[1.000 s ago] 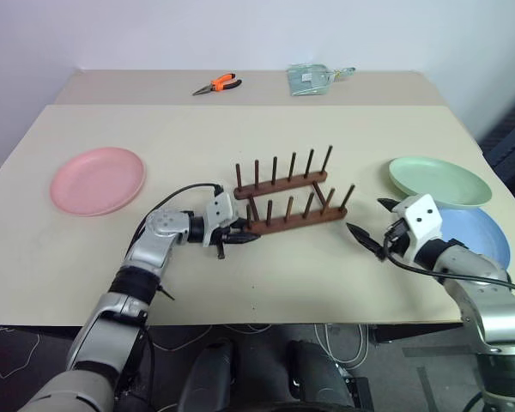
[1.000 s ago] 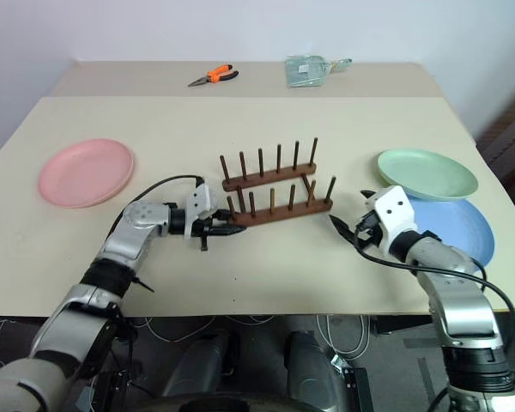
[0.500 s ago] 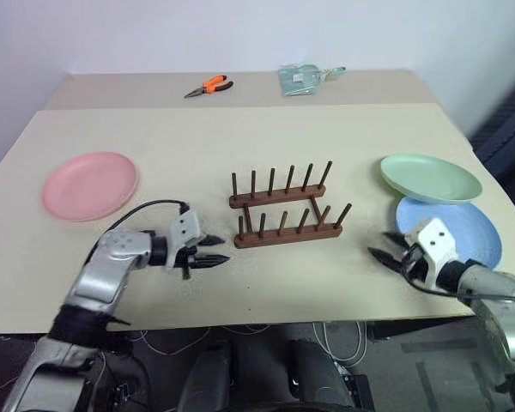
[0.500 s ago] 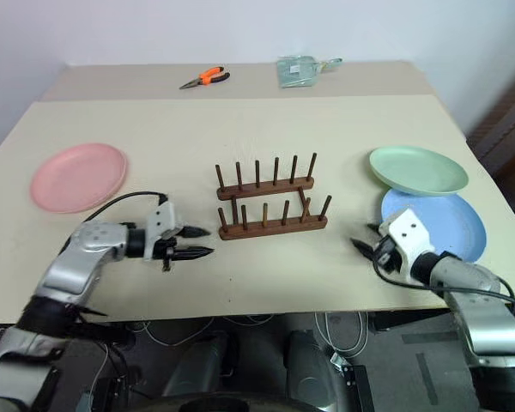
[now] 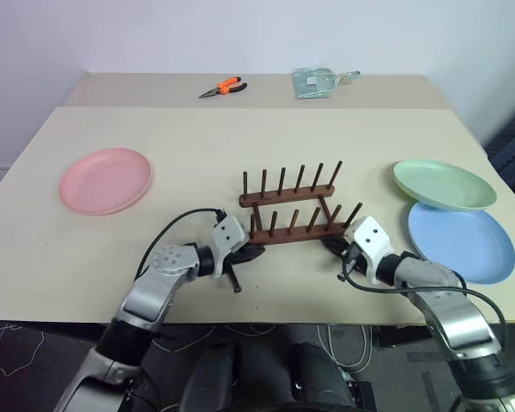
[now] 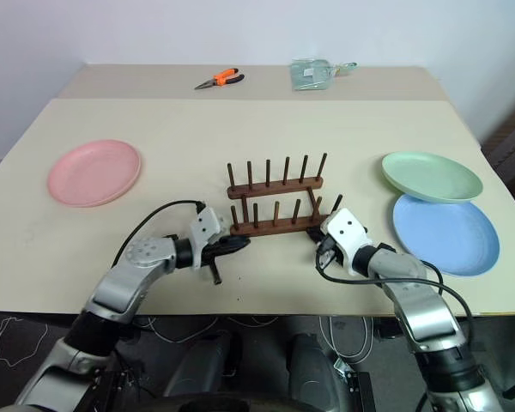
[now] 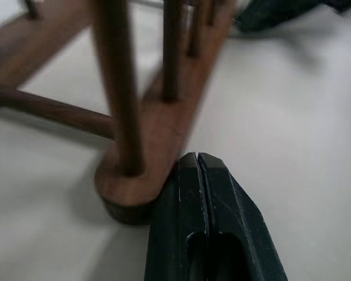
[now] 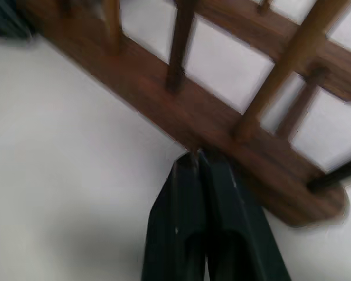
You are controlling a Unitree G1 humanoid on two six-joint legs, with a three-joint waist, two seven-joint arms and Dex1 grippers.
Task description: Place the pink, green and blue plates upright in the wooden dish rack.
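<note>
So we had the wooden dish rack (image 5: 296, 209) sitting mid-surface with nothing in it. Our left gripper (image 5: 251, 251) was clenched tight, fingertips right up against the near rail's left end, grasping nothing. Same deal on the other side: our right gripper (image 5: 334, 246) was clamped closed and empty, its tip against the near rail close to its right end. The pink plate (image 5: 105, 179) lay flat far off to the left. Over on the right, the green plate (image 5: 444, 184) sat just behind the blue plate (image 5: 461, 243), overlapping its far edge. Orange pliers (image 5: 222, 87) were way at the back.
</note>
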